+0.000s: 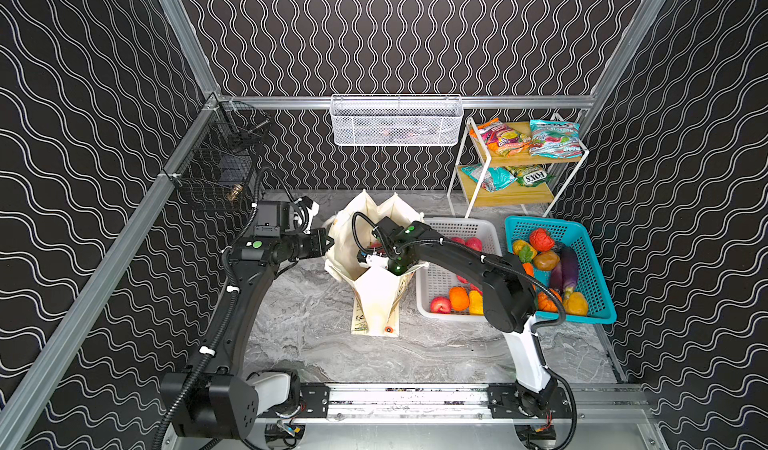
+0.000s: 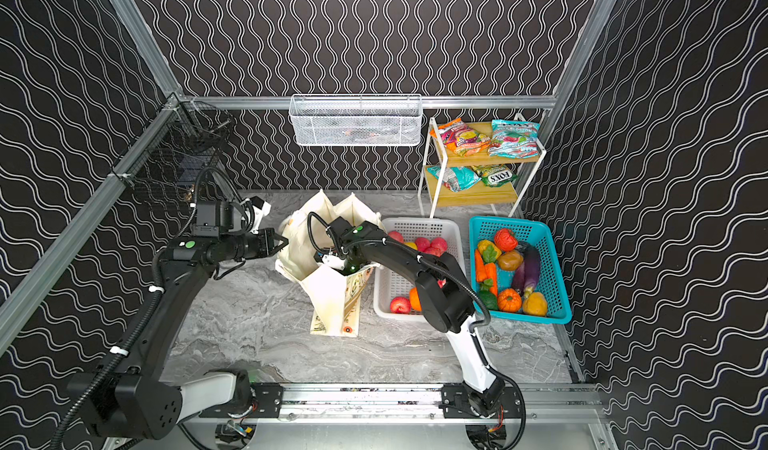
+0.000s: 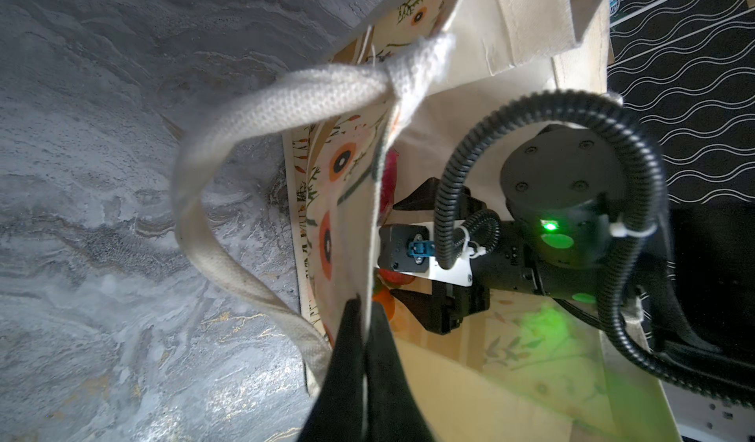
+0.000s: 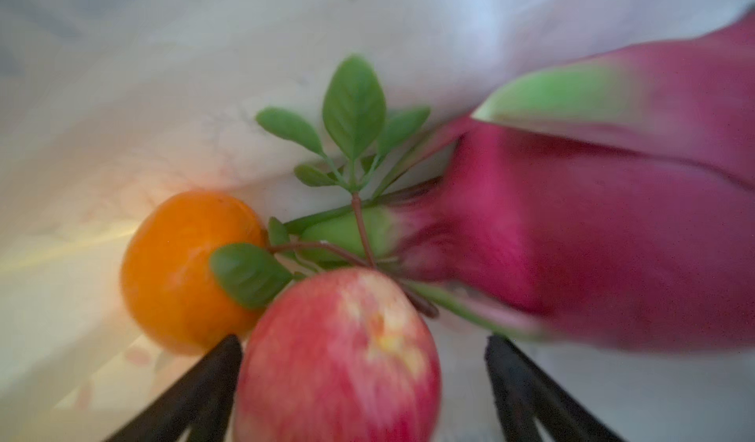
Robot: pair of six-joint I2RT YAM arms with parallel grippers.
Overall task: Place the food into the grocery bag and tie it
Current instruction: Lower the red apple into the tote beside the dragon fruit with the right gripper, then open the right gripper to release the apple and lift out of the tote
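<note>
The cream grocery bag (image 1: 376,298) (image 2: 328,298) stands open in the middle of the table. My left gripper (image 1: 330,242) (image 3: 363,313) is shut on the bag's left rim, next to a white strap handle (image 3: 286,101). My right gripper (image 4: 363,346) (image 3: 393,248) reaches down inside the bag with its fingers spread wide. A red apple (image 4: 339,354) sits between them, with a clear gap to one finger. On the bag's floor beside it lie an orange (image 4: 175,268), a magenta dragon fruit (image 4: 572,223) and a green leafy sprig (image 4: 353,105).
A white plastic basket (image 1: 457,221) with fruit stands right of the bag, with a teal basket (image 1: 540,221) of vegetables beyond it. A shelf rack (image 1: 511,198) with snack packets stands at the back right. A white mesh basket (image 1: 395,119) and a black wire basket (image 1: 216,165) hang on the walls.
</note>
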